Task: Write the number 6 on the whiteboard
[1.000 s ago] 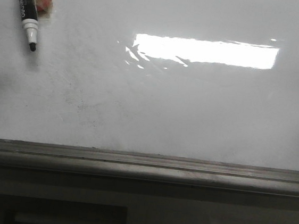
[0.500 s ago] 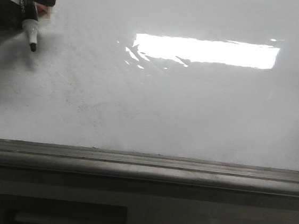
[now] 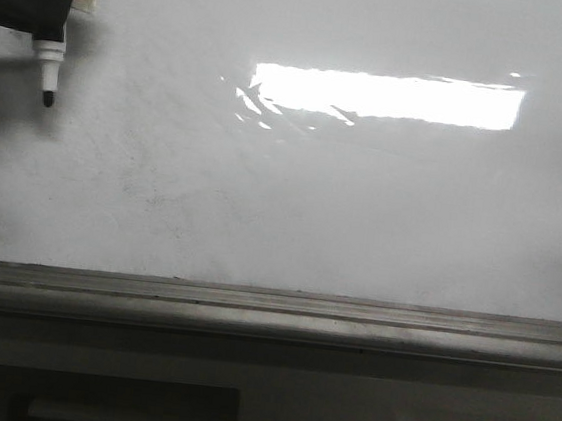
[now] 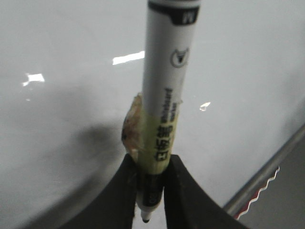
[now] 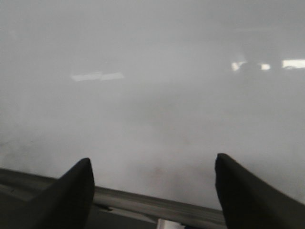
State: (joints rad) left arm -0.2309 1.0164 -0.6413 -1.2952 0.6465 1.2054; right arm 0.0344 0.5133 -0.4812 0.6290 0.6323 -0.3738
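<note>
Whiteboard (image 3: 342, 207) fills most of front view, glossy, faint smudges, bright rectangular light reflection (image 3: 387, 96) upper middle, grey metal ledge (image 3: 270, 315) along its lower edge. No marker line on it, number 6 not yet drawn. Left gripper (image 4: 151, 191) at far upper left of front view, jaws clamped tight on marker pen (image 3: 45, 70); pen white-and-black, tip pointing down, at or just off the board, contact can't tell. Scrap of clear tape (image 4: 132, 128) stuck to pen barrel. Right gripper (image 5: 152, 186) faces board above ledge, jaws spread wide, nothing between them.
</note>
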